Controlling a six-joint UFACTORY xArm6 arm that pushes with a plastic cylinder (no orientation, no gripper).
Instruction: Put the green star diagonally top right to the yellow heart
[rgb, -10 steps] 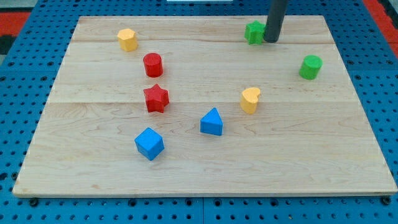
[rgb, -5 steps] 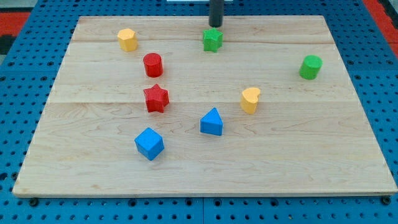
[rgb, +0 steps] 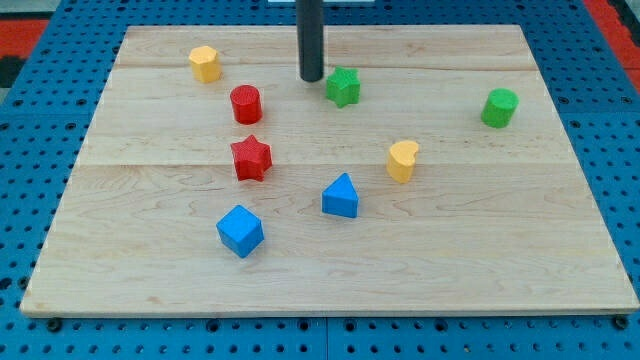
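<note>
The green star lies on the wooden board near the view's top, left of centre-right. The yellow heart sits lower and to the right of it, so the star is up and to the left of the heart. My tip stands just left of the green star, a small gap apart from it. The rod rises straight up out of the view's top.
A green cylinder is at the right. A red cylinder and a red star lie left of centre. A yellow hexagon block is at top left. Two blue blocks lie lower down.
The green star was pushed left across the top, then slid a little down. My tip moved from the star's right side, over its top, to its left side.
</note>
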